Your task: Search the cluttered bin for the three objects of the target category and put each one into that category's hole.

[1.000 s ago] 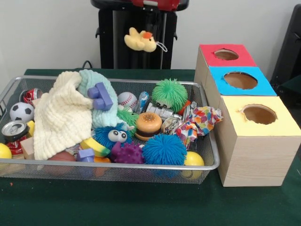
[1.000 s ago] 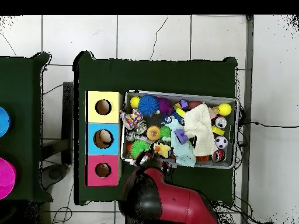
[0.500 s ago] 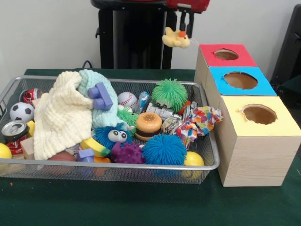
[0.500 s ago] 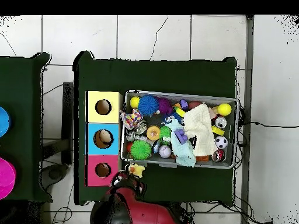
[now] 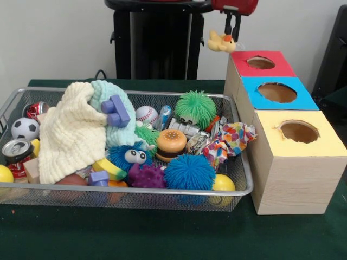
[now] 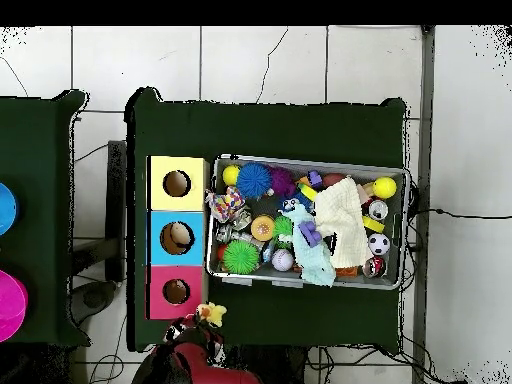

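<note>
Moved: your gripper (image 5: 233, 33) carries the yellow duck toy (image 5: 222, 41) from bin (image 5: 135, 190) toward the boxes.
Grip: pinching the duck.
Next: you line up the red hole (image 5: 261, 62).

The arm (image 5: 234, 5) is showing a glossy red shell at its end, with a black band running along the top edge of the front view. Two thin black fingers (image 5: 237, 26) are hanging from a small pale plate under the red shell. The pedestal (image 5: 157, 43) is presenting as a tall black column with upright panels and a darker gap between them.
</note>
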{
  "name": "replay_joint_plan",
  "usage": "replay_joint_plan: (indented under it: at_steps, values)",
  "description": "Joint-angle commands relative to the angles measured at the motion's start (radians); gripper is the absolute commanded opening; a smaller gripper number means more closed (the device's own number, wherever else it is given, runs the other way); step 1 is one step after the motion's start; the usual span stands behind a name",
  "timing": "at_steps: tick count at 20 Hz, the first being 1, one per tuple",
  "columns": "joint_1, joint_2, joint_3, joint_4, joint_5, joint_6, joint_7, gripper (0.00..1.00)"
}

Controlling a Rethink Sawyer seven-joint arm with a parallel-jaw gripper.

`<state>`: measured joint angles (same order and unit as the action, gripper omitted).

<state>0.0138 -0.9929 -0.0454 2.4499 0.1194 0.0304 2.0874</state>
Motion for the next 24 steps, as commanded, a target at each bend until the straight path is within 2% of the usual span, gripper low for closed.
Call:
replay_joint_plan:
  at_steps: [1, 5, 8, 11, 13, 15, 17, 19, 21, 24]
  values:
    - [0.093, 0.049, 0.007, 0.036, 0.167, -0.059, 0.362, 0.00]
    - [0.142, 0.074, 0.036, 0.065, 0.229, -0.102, 0.406, 0.00]
    - [0.207, 0.102, 0.046, 0.064, 0.278, -0.138, 0.437, 0.00]
    - [0.222, 0.108, 0.068, 0.071, 0.309, -0.147, 0.462, 0.00]
    - [0.244, 0.113, 0.057, 0.061, 0.328, -0.144, 0.463, 0.00]
    - [0.281, 0.115, 0.013, 0.039, 0.347, -0.126, 0.441, 0.00]
    - [0.355, 0.112, -0.073, -0.004, 0.374, -0.078, 0.395, 0.00]
    - [0.437, 0.114, -0.196, -0.070, 0.390, 0.005, 0.334, 0.00]
    - [0.513, 0.128, -0.299, -0.135, 0.395, 0.091, 0.311, 0.00]
    - [0.598, 0.152, -0.409, -0.226, 0.376, 0.202, 0.317, 0.00]
